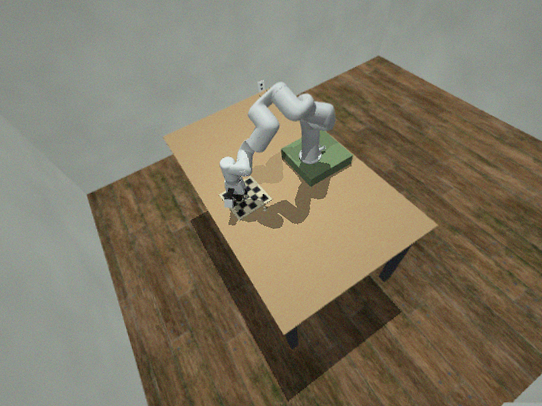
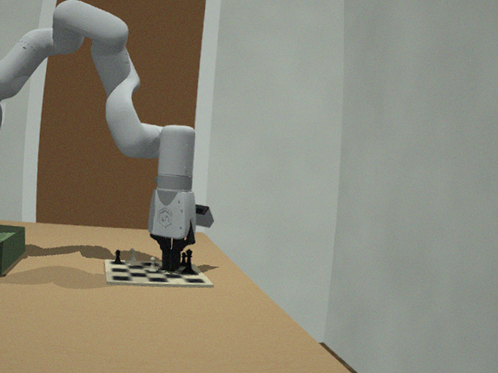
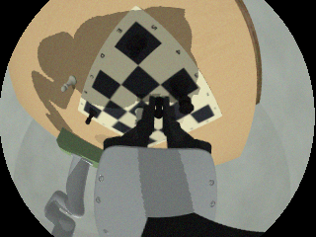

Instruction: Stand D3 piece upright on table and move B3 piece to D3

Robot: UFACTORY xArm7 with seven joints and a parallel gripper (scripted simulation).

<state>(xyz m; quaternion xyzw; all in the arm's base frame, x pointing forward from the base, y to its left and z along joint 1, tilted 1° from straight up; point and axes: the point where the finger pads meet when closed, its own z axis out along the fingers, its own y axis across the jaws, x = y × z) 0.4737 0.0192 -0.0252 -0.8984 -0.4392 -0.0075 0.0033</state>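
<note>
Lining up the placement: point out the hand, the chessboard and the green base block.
hand [image 2: 170, 265]: exterior view, between its dark fingertips.
chessboard [image 2: 195, 281]: exterior view, near right corner square.
green base block [image 2: 9, 248]: exterior view, front right side face.

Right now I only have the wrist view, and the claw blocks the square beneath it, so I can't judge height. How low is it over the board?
Observer: In the exterior view the claw, shut on a dark piece, has its fingertips down at the level of the board.
Operator: Anything close on one side?
Observer: Two black pieces stand just right of it in that view.
Operator: And the other side?
Observer: A small white piece stands just left of it, upright.
</note>
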